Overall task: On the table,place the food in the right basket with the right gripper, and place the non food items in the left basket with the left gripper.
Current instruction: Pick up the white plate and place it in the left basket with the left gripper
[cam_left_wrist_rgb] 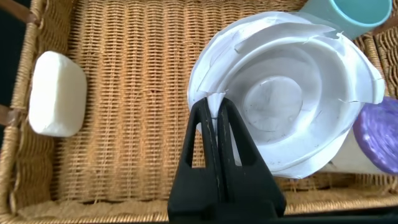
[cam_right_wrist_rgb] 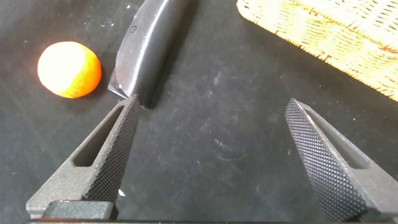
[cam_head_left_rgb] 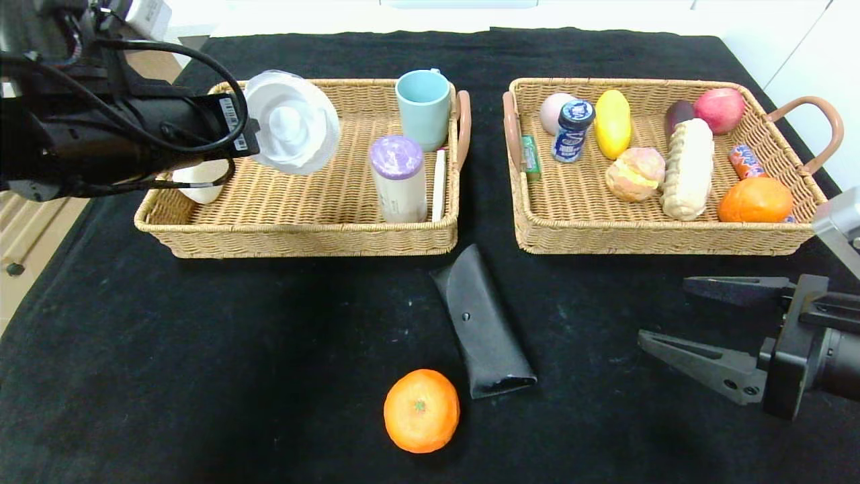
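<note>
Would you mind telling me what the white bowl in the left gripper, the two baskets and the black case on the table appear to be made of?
White bowl, pinched by the left gripper: thin paper or plastic, judging by its torn, jagged rim. Left basket and right basket: woven wicker, tan and matte, weave visible. Black case: probably leather or imitation, faint sheen, a snap stud.

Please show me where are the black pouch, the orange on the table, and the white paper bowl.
black pouch (cam_head_left_rgb: 482,323), head view, middle of its flap.
orange on the table (cam_head_left_rgb: 422,410), head view, its top.
white paper bowl (cam_left_wrist_rgb: 280,106), left wrist view, inner bottom.
</note>
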Robot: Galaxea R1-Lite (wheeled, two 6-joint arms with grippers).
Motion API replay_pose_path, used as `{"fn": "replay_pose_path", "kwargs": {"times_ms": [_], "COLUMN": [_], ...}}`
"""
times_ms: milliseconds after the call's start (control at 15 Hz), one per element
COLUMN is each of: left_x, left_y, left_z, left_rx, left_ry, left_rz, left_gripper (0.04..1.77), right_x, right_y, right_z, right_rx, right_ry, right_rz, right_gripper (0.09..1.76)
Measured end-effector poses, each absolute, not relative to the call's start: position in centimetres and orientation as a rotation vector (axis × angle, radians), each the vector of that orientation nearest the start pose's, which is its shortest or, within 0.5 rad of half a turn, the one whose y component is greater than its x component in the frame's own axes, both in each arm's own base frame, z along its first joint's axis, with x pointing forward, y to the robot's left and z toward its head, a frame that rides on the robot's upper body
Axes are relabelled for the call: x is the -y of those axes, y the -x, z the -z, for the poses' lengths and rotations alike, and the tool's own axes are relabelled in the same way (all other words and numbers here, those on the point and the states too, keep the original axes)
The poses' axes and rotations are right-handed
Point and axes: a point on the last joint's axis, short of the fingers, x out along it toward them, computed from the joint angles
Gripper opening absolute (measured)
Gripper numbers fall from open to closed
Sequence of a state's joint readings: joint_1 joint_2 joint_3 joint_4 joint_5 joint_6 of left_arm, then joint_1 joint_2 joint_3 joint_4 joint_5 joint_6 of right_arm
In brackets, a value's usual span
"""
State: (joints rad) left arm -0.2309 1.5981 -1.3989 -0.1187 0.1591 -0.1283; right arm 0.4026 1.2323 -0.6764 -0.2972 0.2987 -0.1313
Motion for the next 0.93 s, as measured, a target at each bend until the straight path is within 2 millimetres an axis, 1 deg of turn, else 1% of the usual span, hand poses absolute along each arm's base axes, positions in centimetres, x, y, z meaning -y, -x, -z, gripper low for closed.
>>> {"fn": "replay_pose_path", "kwargs": {"times_ms": [200, 400, 467, 600, 733, 933], "left_x": [6.5, 6.3, 6.3, 6.3, 6.3, 6.3], "left_y": [-30.8, -31.7, -31.9, -32.0, -32.1, -32.1], "left_z": [-32.4, -31.7, -31.6, -31.5, -31.4, -31.3], "left_rx": [-0.066, -0.082, -0.085, -0.081, -0.084, -0.087], "left_ry": [0.117, 0.114, 0.113, 0.114, 0.114, 0.113], "left_rz": [0.053, 0.041, 0.041, 0.043, 0.042, 0.041], "left_gripper": [0.11, 0.11, 0.19, 0.52, 0.8, 1.09], "right_x": [-7.9, -7.9, -7.9, -7.9, -7.9, -7.9], "right_y": [-16.9, -16.9, -16.9, -16.9, -16.9, -16.9], "right_z": [-22.9, -22.9, -23.0, -22.9, -22.9, -22.9], "right_rx": [-0.215, -0.215, -0.214, -0.215, -0.215, -0.215], "right_ry": [0.139, 0.139, 0.139, 0.139, 0.139, 0.139], "right_rz": [-0.713, -0.713, -0.713, -0.712, -0.711, -0.711], "right_gripper": [1.71, 1.71, 1.71, 1.71, 1.71, 1.71]}}
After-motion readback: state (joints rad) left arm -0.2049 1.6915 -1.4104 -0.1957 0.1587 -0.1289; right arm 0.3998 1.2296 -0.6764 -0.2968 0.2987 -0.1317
